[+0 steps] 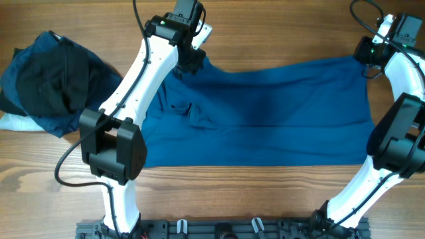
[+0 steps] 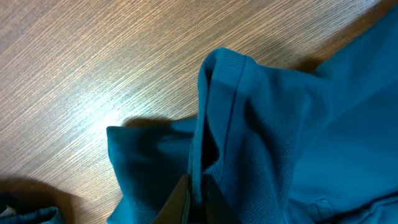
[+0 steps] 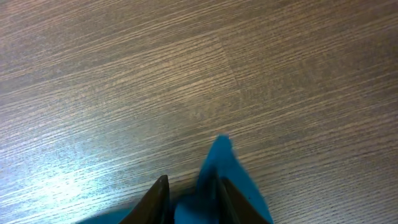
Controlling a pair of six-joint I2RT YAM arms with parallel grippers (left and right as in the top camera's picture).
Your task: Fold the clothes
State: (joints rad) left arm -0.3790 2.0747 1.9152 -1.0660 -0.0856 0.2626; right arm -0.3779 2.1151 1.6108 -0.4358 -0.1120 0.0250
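Both wrist views are cropping the jaws at the bottom edge. The left gripper is pinching a fold of the blue polo shirt, which is lying spread across the wooden table. The right gripper is standing slightly parted, straddling its corner. A dark garment heap is running off frame
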